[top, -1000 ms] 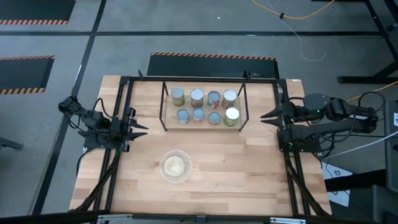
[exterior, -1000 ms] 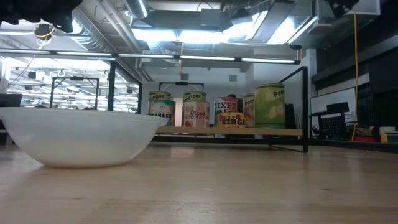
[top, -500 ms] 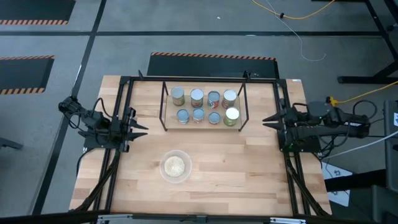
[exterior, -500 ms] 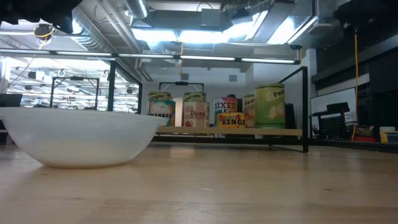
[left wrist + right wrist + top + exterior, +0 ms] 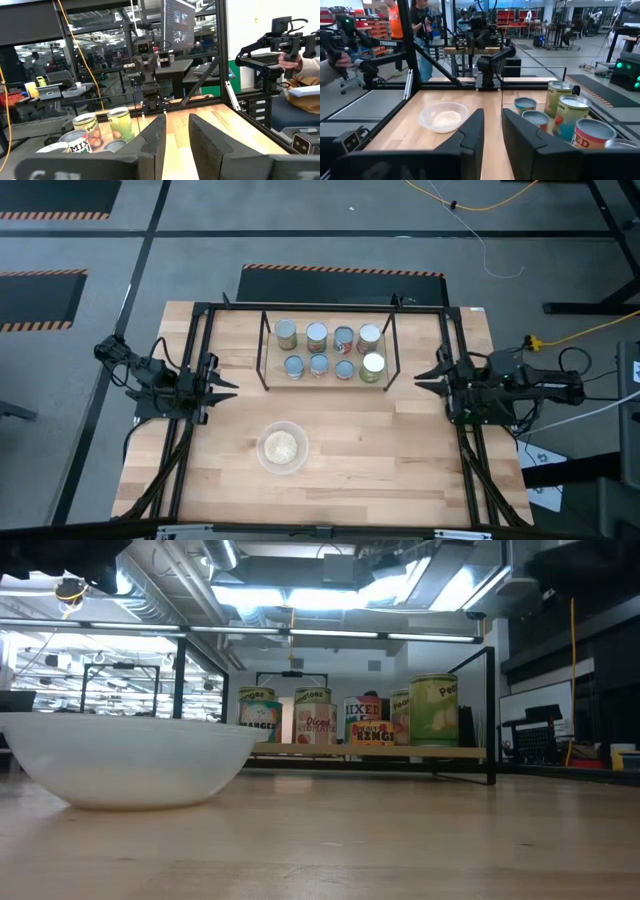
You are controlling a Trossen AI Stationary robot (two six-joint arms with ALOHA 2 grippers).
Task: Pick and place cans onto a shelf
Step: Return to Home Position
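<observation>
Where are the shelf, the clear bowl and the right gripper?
shelf (image 5: 300, 750), low view, wood board's front edge.
clear bowl (image 5: 120, 765), low view, side wall.
right gripper (image 5: 493, 115), right wrist view, midway between fingertips.

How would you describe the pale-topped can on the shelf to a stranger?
On the wooden table, find the black-rod shelf holding eight cans in two rows. The pale-topped can stands at the right arm's end of the row nearer the bowl; its top is bright whitish, its row-mates' bluish-grey.
</observation>
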